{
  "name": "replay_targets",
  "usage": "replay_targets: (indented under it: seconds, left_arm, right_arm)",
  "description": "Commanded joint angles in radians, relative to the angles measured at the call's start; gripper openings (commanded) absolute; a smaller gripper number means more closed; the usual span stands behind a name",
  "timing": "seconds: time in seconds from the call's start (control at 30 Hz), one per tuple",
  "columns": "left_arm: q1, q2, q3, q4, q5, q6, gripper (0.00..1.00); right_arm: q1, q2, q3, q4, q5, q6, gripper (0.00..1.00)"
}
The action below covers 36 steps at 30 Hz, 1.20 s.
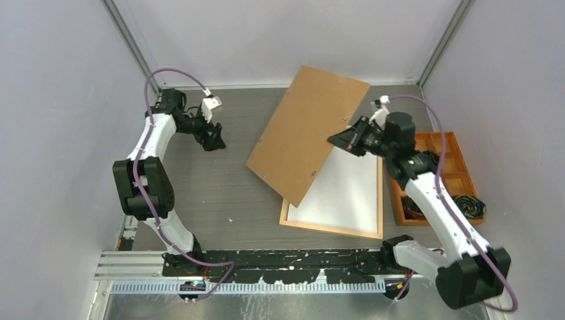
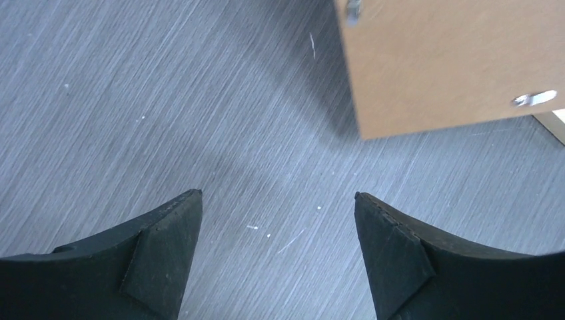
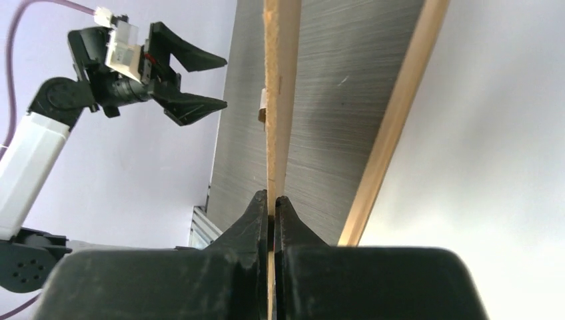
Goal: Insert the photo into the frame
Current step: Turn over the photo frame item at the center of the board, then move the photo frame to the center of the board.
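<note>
The photo (image 1: 310, 130) shows only its plain brown board back; its printed side is hidden. It hangs tilted above the table and overlaps the far left part of the frame (image 1: 330, 229), a thin light-wood rectangle with a pale centre lying flat. My right gripper (image 1: 336, 141) is shut on the photo's right edge. In the right wrist view the fingertips (image 3: 272, 198) pinch the thin board edge (image 3: 280, 100), with the frame's border (image 3: 393, 127) beside it. My left gripper (image 1: 216, 140) is open and empty, left of the photo. In the left wrist view it (image 2: 278, 197) hovers over bare table, near the photo's corner (image 2: 453, 60).
An orange compartment tray (image 1: 460, 167) stands right of the frame, behind my right arm. A dark bundle with yellow marks (image 1: 470, 207) lies at its near end. Grey walls close in the table on the left, back and right.
</note>
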Motion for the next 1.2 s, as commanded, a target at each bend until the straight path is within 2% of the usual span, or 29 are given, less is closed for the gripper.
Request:
replay_targets:
  seconds: [0.0, 0.1, 0.23, 0.4, 0.57, 0.8, 0.97, 1.17]
  left_arm:
    - [-0.075, 0.022, -0.007, 0.150, -0.081, -0.172, 0.85]
    - [-0.170, 0.053, -0.006, 0.210, -0.146, -0.270, 0.83]
    - [-0.306, 0.147, 0.073, 0.217, -0.190, -0.402, 0.83]
    - [-0.447, 0.334, 0.256, 0.188, -0.222, -0.555, 0.81]
    - [-0.518, 0.475, 0.425, 0.150, -0.187, -0.663, 0.80]
    - [-0.577, 0.566, 0.515, 0.153, -0.174, -0.736, 0.76]
    - [-0.593, 0.603, 0.524, 0.153, -0.220, -0.746, 0.62]
    - [-0.599, 0.631, 0.540, 0.140, -0.296, -0.761, 0.51]
  right_arm:
    - [-0.074, -0.222, 0.109, -0.210, 0.019, -0.035, 0.01]
    - [-0.098, -0.339, 0.126, -0.347, 0.135, -0.051, 0.01]
    - [-0.100, -0.447, 0.160, -0.520, 0.251, -0.049, 0.01]
    - [-0.100, -0.554, 0.233, -0.727, 0.356, -0.067, 0.01]
    - [-0.099, -0.609, 0.304, -0.864, 0.416, -0.090, 0.01]
    - [-0.099, -0.608, 0.335, -0.916, 0.409, -0.103, 0.01]
    - [-0.097, -0.598, 0.337, -0.907, 0.381, -0.106, 0.01]
    - [-0.098, -0.584, 0.317, -0.861, 0.331, -0.093, 0.01]
